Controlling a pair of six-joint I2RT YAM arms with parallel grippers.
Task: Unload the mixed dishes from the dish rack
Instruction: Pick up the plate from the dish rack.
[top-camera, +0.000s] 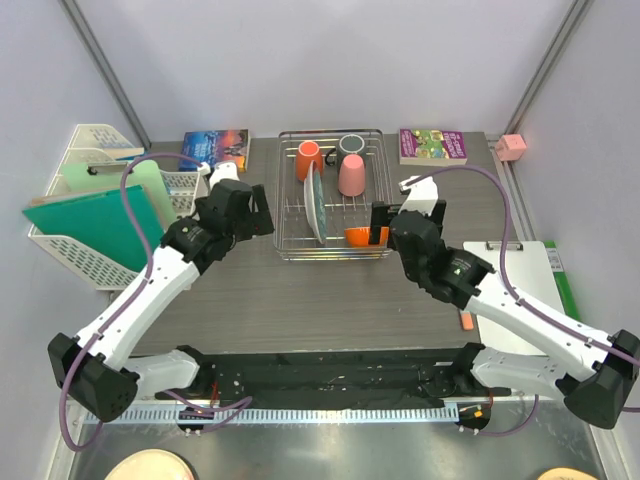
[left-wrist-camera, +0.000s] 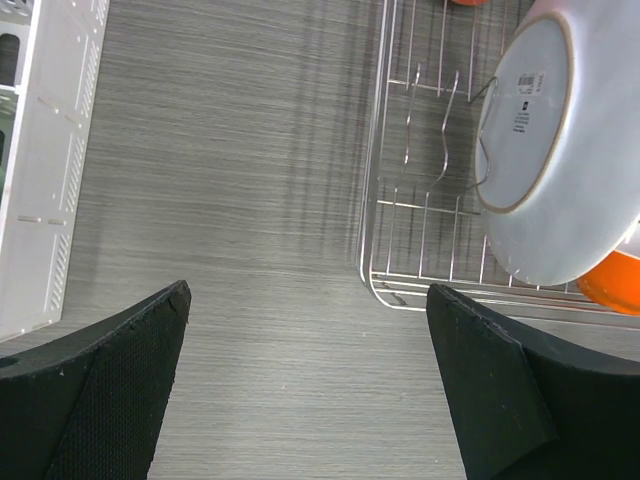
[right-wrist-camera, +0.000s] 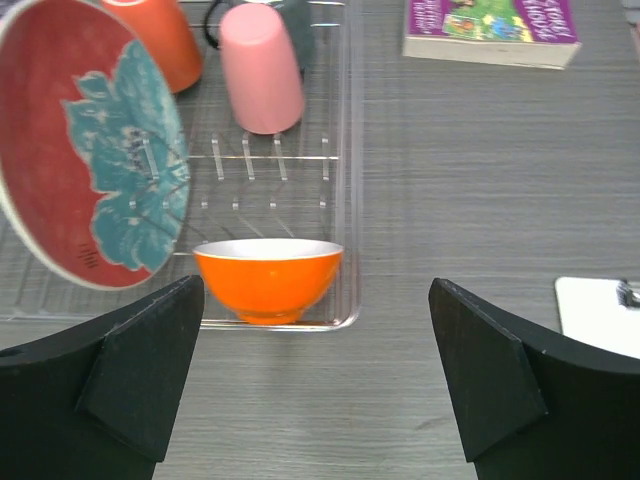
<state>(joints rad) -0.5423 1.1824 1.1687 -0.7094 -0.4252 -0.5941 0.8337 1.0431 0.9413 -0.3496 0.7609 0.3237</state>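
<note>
1. Dish rack (top-camera: 370, 200): wire, at the table's far centre; holds all five dishes.
2. Teal plate (right-wrist-camera: 95, 150): on edge in the rack's left half, leaning. Likely the heaviest piece, glazed, slippery and breakable; pinch the upper rim.
3. Orange mug (right-wrist-camera: 165, 45), dark grey mug (top-camera: 351, 145), pink cup (right-wrist-camera: 262, 70): far end of the rack. Rigid; grip a wall or handle.
4. Small bowl (right-wrist-camera: 268, 280): near right corner, on edge. Probably light; pinch the rim.
5. Left gripper (left-wrist-camera: 310, 390), right gripper (right-wrist-camera: 315, 380): fingers apart, empty, just short of the rack.

White plastic lattice basket (top-camera: 72, 258) at nine o'clock, holding a teal board (top-camera: 95, 225). Blue-covered book (top-camera: 215, 145) at eleven o'clock. Purple-covered book (top-camera: 432, 145) at one o'clock, small pink box (top-camera: 512, 146) beside it. White clipboard (top-camera: 530, 262) at three o'clock.
</note>
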